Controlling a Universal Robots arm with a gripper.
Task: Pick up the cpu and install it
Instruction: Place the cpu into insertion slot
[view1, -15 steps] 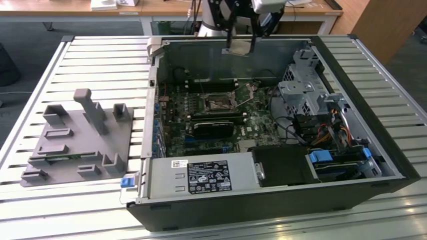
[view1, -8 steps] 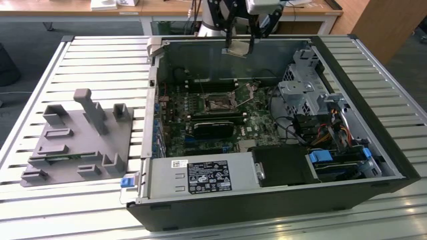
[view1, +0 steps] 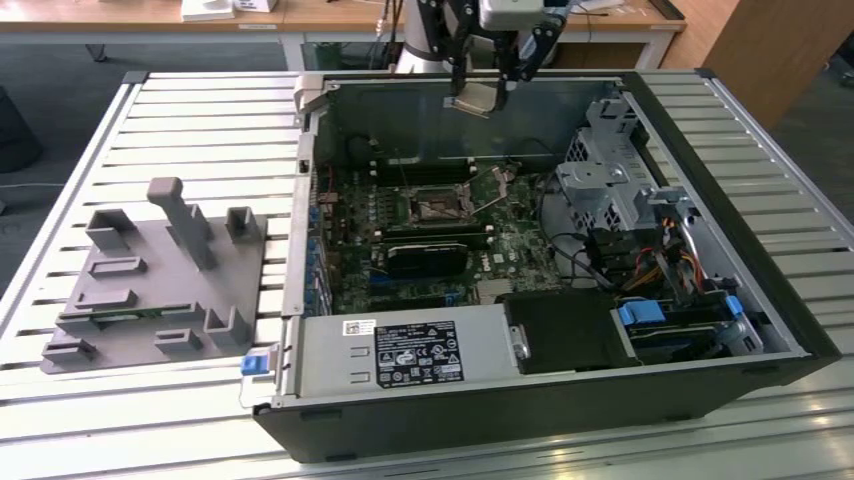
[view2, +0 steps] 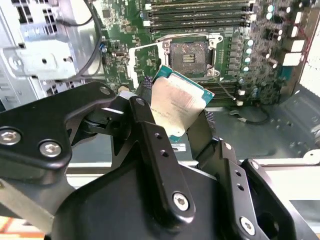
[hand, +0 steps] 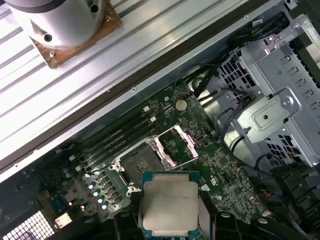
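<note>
Black fingers (view2: 150, 137) of the gripper (view2: 172, 120) are clenched on the cpu (view2: 177, 97), pinching it by two opposite edges so that its silvery top and green rim show between them in both wrist views. In the second wrist view the chip sits tilted in the grip. Below it, and well apart from it, lies the black socket (hand: 137, 162) on the green motherboard (hand: 210, 165), with its metal frame (hand: 175, 145) swung open beside the bare cavity and rows of memory slots just beyond. A silvery drive cage (hand: 270, 115) with bundled cables stands near the board. In the exterior view the gripper (view1: 477, 85) holds the cpu (view1: 474, 101) in the air over the far part of the open computer case (view1: 534, 410), high above the socket (view1: 437, 207). The case lies on its side on a slatted metal counter (view1: 214, 130), and a grey plastic tray (view1: 147, 290) with upright blocks rests on the counter at the exterior view's left, apart from the case.
</note>
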